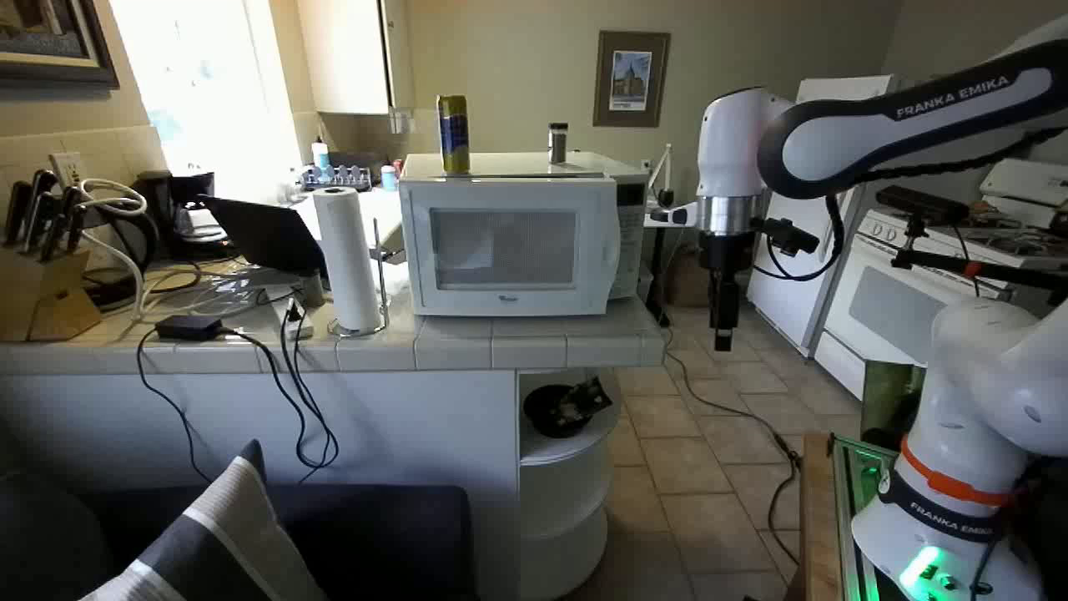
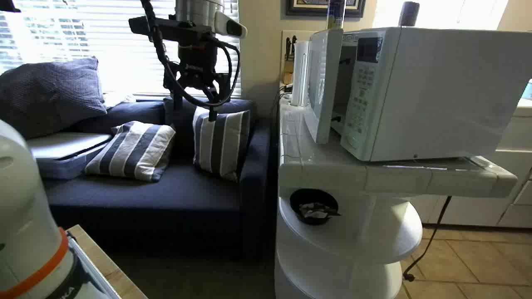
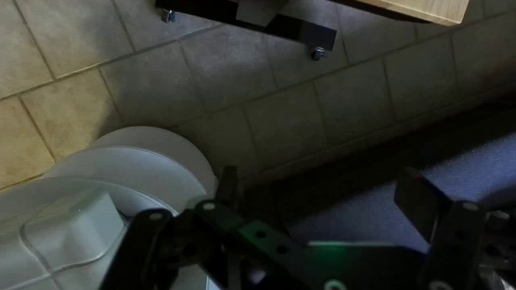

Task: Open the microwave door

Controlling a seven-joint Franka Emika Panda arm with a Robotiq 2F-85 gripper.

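Observation:
The white microwave [image 1: 630, 250] stands on the tiled counter; its side and control panel show in an exterior view [image 2: 449, 95]. The microwave door [image 1: 505, 250] has a dark window and shows in both exterior views [image 2: 326, 87]. The door is ajar: a dark gap with two latch hooks shows between it and the body. My gripper [image 1: 722, 338] hangs pointing down, apart from the door, to the right of it in an exterior view [image 2: 195, 110]. In the wrist view the gripper's fingers [image 3: 318, 191] are wide apart with nothing between them. The microwave is out of the wrist view.
A tall can [image 1: 454, 133] and a small jar [image 1: 557, 142] stand on the microwave. A paper towel roll [image 1: 346, 259] stands beside it. Rounded white shelves [image 3: 149, 149] under the counter hold a black bowl [image 2: 314, 205]. A dark sofa [image 2: 166, 191] with pillows stands alongside.

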